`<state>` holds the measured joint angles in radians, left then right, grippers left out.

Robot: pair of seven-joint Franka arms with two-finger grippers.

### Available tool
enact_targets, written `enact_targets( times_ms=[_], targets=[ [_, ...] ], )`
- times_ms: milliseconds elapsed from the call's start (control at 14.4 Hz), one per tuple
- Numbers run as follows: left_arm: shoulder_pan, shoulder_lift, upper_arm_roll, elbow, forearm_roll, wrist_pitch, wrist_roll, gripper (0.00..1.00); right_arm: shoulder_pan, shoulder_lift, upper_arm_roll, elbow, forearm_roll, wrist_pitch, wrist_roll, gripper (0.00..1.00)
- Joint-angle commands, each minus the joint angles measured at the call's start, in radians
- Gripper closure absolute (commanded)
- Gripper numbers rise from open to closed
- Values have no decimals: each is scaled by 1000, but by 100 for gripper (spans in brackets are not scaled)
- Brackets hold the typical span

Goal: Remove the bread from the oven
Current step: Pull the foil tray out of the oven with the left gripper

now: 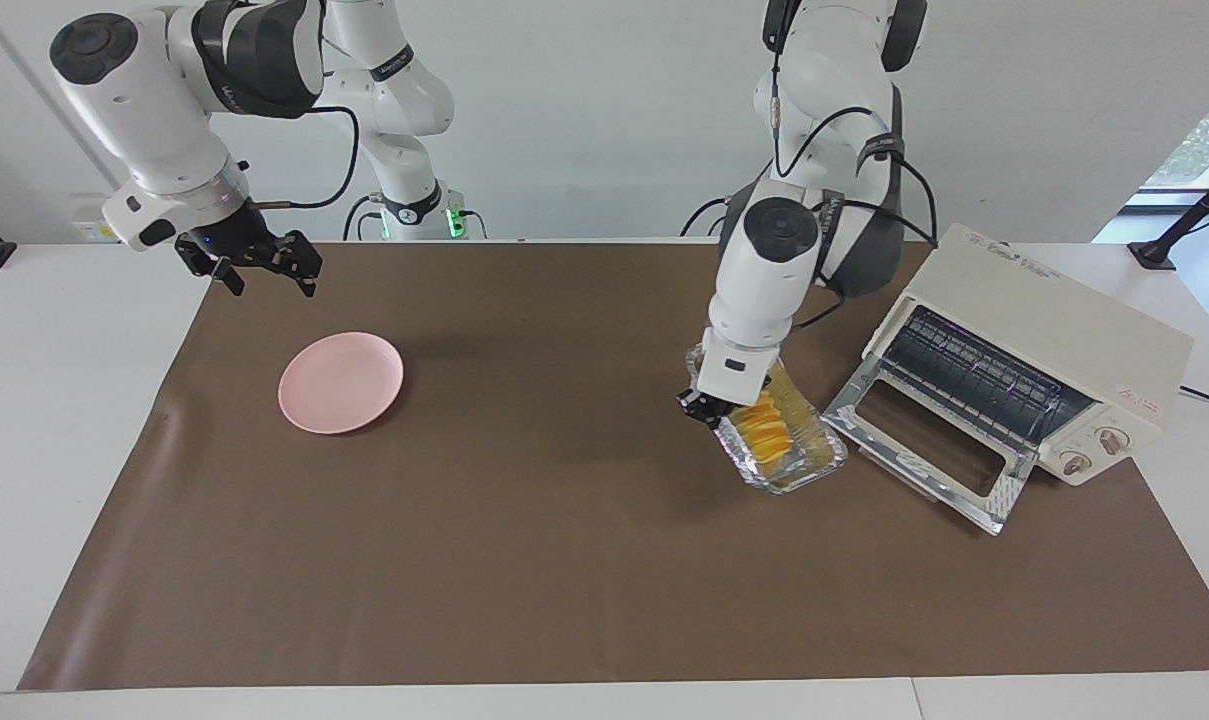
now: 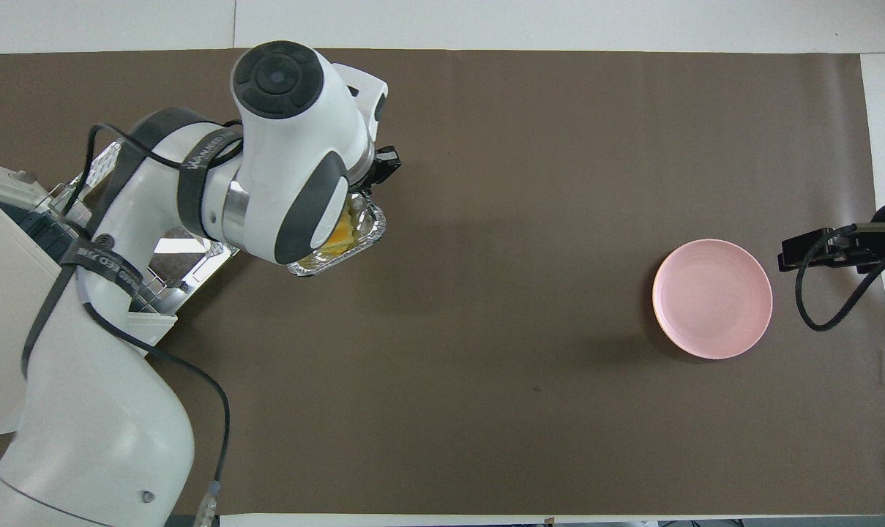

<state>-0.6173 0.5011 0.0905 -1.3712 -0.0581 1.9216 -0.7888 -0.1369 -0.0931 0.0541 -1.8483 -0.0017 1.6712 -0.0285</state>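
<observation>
The small golden-yellow ridged loaf of bread [image 1: 764,422] lies in a crinkled silver foil tray [image 1: 809,460], which hangs in the air, tilted, over the brown mat [image 1: 564,560] that covers the bench. The tray is out of the cream-white boxy toaster oven [image 1: 1054,350] and just beside the edge of its dropped glass door [image 1: 929,455], on the side toward the middle of the bench. In the overhead view the arm's white wrist hides most of the tray [image 2: 361,234] and only a sliver of the bread [image 2: 337,236] shows.

The left end effector [image 1: 701,408] is pressed together on the rim of the foil tray at the end that faces the right arm's end of the bench, and carries it.

The oven stands at the left arm's end of the bench, its door folded down flat and its wire rack [image 1: 974,375] bare.

A round pink plate [image 1: 341,382] rests on the mat toward the right arm's end, well apart from the tray.

The right end effector [image 1: 264,272] hovers with its fingers spread over the mat's edge, near the plate, and grips nothing; that arm waits.
</observation>
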Motion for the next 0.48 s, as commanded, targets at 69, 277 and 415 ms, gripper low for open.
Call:
enact_targets(
  times_ms=[69, 277, 415],
  targets=[
    [-96, 160, 23, 205, -17, -53, 8, 100, -9, -24, 6, -32, -12, 53, 13, 0],
    [-111, 169, 20, 198, -8, -33, 25, 100, -9, -16, 6, -29, -11, 62, 15, 0],
    [-117, 168, 20, 184, -8, -7, 104, 100, -12, -11, 4, -29, -11, 79, 15, 0]
  ],
)
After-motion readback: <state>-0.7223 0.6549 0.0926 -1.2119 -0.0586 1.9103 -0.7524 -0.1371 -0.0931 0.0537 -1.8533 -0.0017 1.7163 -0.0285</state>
